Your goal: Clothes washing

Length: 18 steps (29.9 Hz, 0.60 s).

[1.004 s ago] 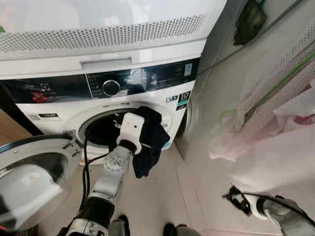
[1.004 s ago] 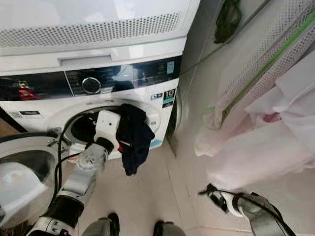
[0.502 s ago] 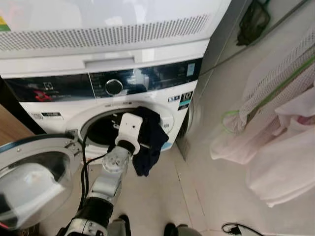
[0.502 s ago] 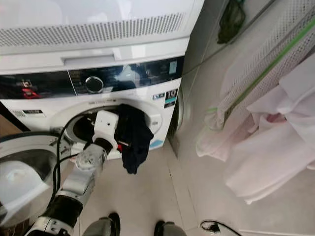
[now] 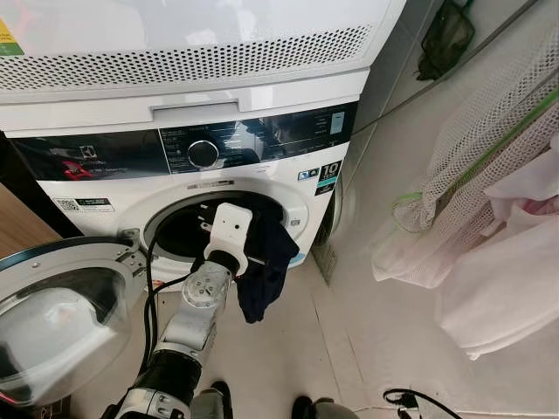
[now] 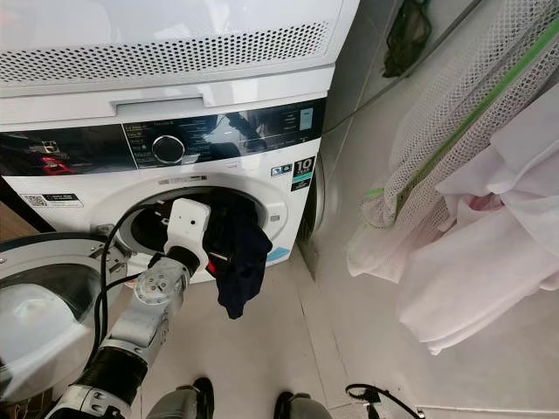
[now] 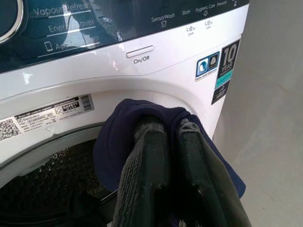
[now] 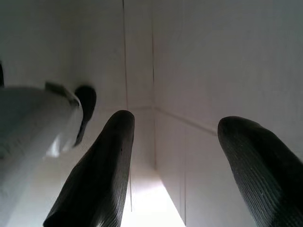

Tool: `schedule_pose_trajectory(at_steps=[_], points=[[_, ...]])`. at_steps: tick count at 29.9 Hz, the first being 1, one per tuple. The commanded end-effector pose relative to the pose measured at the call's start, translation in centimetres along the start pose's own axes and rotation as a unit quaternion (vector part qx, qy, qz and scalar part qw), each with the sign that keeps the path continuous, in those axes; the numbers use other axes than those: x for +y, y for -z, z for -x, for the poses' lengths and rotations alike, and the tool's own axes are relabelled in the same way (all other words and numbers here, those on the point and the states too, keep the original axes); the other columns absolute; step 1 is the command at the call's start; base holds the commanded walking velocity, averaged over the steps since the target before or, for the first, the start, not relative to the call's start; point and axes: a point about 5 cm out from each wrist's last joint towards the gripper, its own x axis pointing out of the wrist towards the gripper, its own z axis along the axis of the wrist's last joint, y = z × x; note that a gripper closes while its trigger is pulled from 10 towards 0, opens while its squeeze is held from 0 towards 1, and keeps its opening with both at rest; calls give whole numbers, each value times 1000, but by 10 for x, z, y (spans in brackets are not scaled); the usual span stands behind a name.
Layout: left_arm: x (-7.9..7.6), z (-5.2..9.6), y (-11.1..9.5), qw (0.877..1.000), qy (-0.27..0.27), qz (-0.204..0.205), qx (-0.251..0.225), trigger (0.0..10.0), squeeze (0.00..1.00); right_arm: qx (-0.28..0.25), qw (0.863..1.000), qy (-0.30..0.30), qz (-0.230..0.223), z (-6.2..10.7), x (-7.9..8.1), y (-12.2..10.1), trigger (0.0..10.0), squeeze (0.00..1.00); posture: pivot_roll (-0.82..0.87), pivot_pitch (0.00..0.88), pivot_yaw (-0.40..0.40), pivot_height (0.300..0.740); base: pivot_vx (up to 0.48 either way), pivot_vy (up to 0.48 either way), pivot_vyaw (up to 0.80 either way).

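Since a second ago the left tool (image 7: 170, 130) has held the dark garment (image 5: 266, 262) almost still at the washer (image 5: 175, 188) mouth, and the cloth still hangs down over the lower right rim of the drum opening (image 5: 179, 231). The right arm, which showed at the lower right a second ago, has dropped to the bottom edge of the head views, where only its black cable (image 5: 410, 400) and a bit of the gripper still show. The left tool is clenched on the garment, its two black fingers (image 7: 147, 156) pressed close together with the navy cloth draped over their tips, just in front of the rim below the On/Off button (image 7: 139, 51). The right tool (image 8: 173, 137) is released, its fingers wide apart, facing pale tiles. The washer door (image 5: 61, 314) stands swung open to the left, beside the left arm. Above the opening sit the dark control panel and dial (image 5: 203, 154). To the right a mesh laundry bag (image 5: 472, 157) and pale cloths (image 5: 507, 262) hang, well apart from the washer. The robot's feet (image 5: 218, 397) show at the bottom edge.
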Motion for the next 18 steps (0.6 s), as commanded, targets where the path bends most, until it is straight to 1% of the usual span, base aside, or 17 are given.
schedule_pose_trajectory(at_steps=[1,7,8,9,11,13,18], points=[[-3,-2,-5,1000,3,-1,-18,10000,0,14,1000,8,-3,4,3,15,10000,0,70,244,-79,740,0,0,0],[-4,-2,-5,1000,2,-1,-18,10000,0,8,1000,12,-4,4,3,15,10000,0,70,244,-79,740,0,0,0],[-2,-3,-6,1000,0,-2,-20,10000,0,-53,997,33,-49,3,-2,-2,10000,0,65,245,-78,740,0,0,0],[-1,-3,-6,1000,-2,-2,-21,10000,0,-83,993,43,-70,3,-4,-11,10000,0,65,245,-78,740,0,0,0],[0,-3,-6,1000,-4,-1,-23,10000,0,-90,992,46,-74,2,-4,-13,10000,0,56,242,-82,740,0,0,0],[0,-3,-6,1000,-7,1,-24,10000,0,-92,992,49,-65,2,-3,-14,10000,0,51,242,-86,740,0,0,0],[-4,-5,-7,1000,-5,4,-26,10000,0,-102,988,64,-101,2,-3,-15,10000,0,45,244,-80,740,0,0,0]])
